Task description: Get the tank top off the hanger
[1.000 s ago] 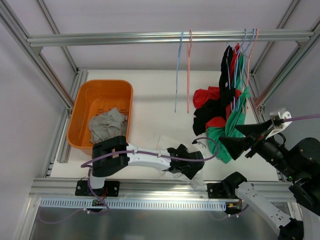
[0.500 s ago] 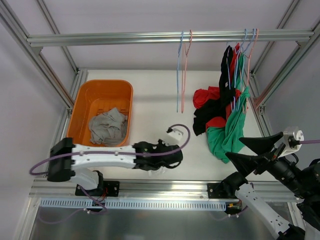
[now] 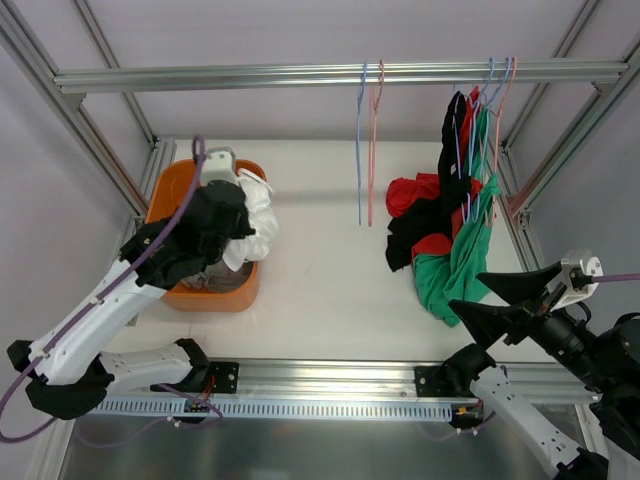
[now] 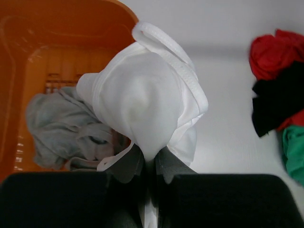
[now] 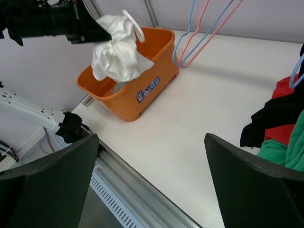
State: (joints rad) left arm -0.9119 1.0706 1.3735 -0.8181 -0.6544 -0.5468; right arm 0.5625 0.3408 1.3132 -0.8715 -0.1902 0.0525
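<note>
The left gripper (image 4: 149, 166) has swung left from mid-table, jaws clamped on the white tank top (image 4: 142, 102) now hanging straight over the orange basket (image 5: 152, 71), while the right gripper (image 3: 470, 292) gapes empty, well apart.

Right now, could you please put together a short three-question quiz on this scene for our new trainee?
1. True or false: the left gripper is shut on the white tank top.
2. What lies inside the orange plastic basket? A: a grey garment. B: a red garment. C: a blue hanger.
3. Fill in: the right gripper is empty and its jaws are ___.
Key: 1 true; 2 A; 3 open.
</note>
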